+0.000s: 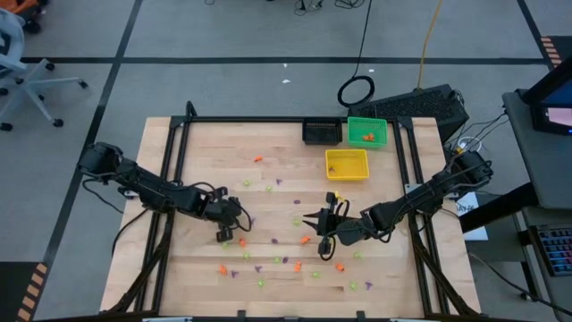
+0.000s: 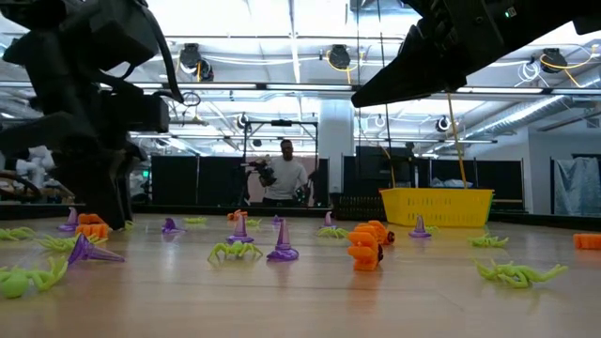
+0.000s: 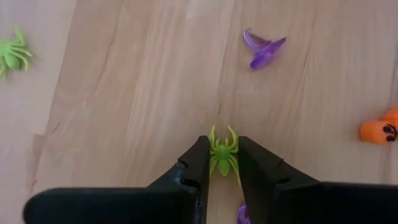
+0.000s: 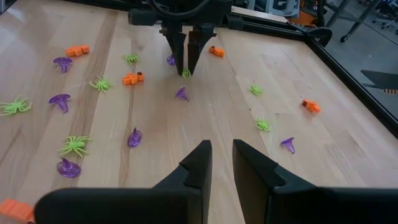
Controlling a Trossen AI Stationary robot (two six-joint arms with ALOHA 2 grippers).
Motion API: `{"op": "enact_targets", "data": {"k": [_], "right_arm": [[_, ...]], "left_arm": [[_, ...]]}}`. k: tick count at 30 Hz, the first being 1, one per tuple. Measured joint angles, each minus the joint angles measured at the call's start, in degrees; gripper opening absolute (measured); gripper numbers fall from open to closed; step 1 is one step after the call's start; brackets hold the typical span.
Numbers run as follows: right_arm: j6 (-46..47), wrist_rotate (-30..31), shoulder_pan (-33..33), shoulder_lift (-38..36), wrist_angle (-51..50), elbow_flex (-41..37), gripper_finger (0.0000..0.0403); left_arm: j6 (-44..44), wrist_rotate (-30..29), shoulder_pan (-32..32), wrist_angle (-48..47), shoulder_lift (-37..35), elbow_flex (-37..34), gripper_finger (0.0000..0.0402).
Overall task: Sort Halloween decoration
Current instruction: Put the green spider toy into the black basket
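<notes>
Overhead, the left gripper [image 1: 225,234] at nine o'clock has its jaws pinching a green spider [image 3: 222,154] low on the tabletop [image 1: 214,152]. It should lift straight, keeping a gentle grip. The right gripper [image 1: 313,219], near centre, hovers, jaws slightly spread, empty. Other trinkets [image 1: 260,159] lie scattered; the bins [image 1: 347,164] sit at one o'clock.

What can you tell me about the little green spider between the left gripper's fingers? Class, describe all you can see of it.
The green spider is a tiny light-green trinket that looks like moulded plastic, with an oval body and thin curved legs. Its front legs stick out past the fingertips. It sits between the two dark fingers of the left gripper, which press against its sides. The wooden table lies right beneath it; whether it has lifted off cannot be told. A purple piece shows just behind it.
</notes>
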Motion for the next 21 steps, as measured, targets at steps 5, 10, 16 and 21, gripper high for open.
{"op": "enact_targets", "data": {"k": [5, 10, 16, 21], "right_arm": [[0.0, 0.0, 0.0, 0.0, 0.0, 0.0, 0.005], [0.0, 0.0, 0.0, 0.0, 0.0, 0.0, 0.005], [0.0, 0.0, 0.0, 0.0, 0.0, 0.0, 0.005], [0.0, 0.0, 0.0, 0.0, 0.0, 0.0, 0.005]], "left_arm": [[0.0, 0.0, 0.0, -2.1, 0.0, 0.9, 0.0068], [-0.2, 0.0, 0.0, -1.9, -0.6, 1.0, 0.0068], [-0.2, -0.1, 0.0, -1.7, -2.9, 1.0, 0.0068], [-0.1, -0.8, 0.0, -1.6, -5.5, 1.1, 0.0068]]}}
